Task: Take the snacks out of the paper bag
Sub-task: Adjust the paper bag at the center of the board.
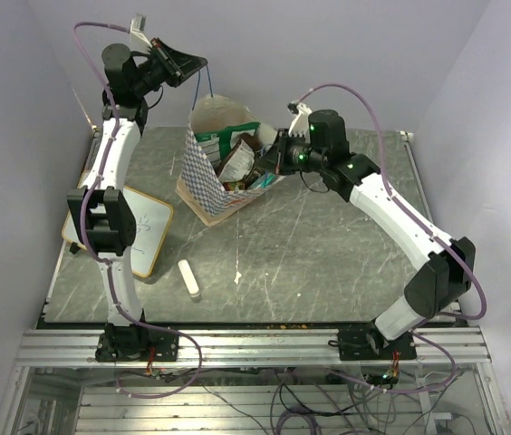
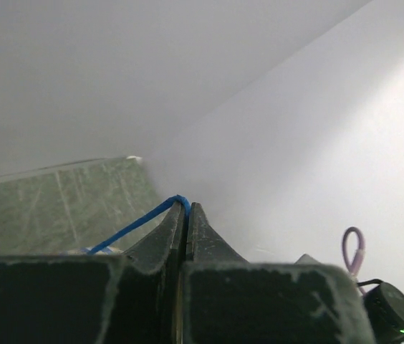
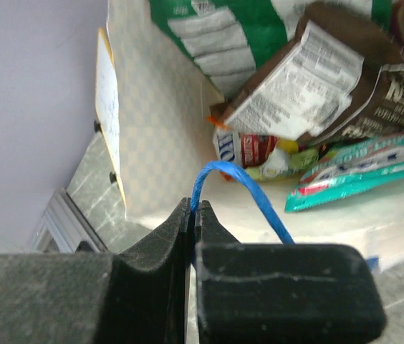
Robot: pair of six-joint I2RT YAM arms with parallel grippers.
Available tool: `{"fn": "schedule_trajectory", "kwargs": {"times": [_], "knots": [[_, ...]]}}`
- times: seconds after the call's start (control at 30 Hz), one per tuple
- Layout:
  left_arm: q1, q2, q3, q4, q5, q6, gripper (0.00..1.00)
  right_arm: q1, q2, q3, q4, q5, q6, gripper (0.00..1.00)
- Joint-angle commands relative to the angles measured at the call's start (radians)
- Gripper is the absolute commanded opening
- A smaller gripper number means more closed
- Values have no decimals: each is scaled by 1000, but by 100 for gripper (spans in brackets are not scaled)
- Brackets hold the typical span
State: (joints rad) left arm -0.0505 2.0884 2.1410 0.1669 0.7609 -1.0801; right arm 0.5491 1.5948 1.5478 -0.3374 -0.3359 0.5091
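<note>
The black two-finger right gripper (image 3: pixel 193 206) clamps the thin blue cord handle (image 3: pixel 248 185) of the cream chequered paper bag (image 3: pixel 162 129). Inside the bag lie glossy snack packets: a green-and-white packet (image 3: pixel 238 36), a brown chocolate bag (image 3: pixel 377 93), and a teal packet (image 3: pixel 359 168) nearest the bag's handle rim.

The paper bag (image 1: pixel 203 177) is showing matt, creased paper. The snacks (image 3: pixel 331 79) inside are gleaming as glossy, crinkled plastic film. The cord handles (image 3: pixel 223 166) are looking like twisted blue fibre. The tabletop (image 1: pixel 328 272) is appearing as smooth, matt, veined stone, with a ribbed bare-metal rail (image 1: pixel 255 344) lying along its near edge.
</note>
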Motion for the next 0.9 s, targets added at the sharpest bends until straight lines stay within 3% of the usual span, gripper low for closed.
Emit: {"fn": "schedule_trajectory", "kwargs": {"times": [0.0,0.1,0.3,0.67,0.77,0.87], "knots": [[-2,-123,-75,350,49,-161,7,14,-93,-102,-7,-47,0,0],[-12,-173,-128,316,65,-151,7,15,-158,-177,-44,-29,-24,2],[-36,-293,-293,317,53,-152,7,11,-255,-205,-227,142,-119,18],[-78,-341,-281,62,-11,-31,7,9,-395,-57,-460,401,-360,69],[-89,-339,-265,14,-14,-8,7,9,-398,-2,-467,432,-434,74],[-102,-343,-275,23,-11,-19,7,11,-413,-50,-367,345,-554,75]]}}
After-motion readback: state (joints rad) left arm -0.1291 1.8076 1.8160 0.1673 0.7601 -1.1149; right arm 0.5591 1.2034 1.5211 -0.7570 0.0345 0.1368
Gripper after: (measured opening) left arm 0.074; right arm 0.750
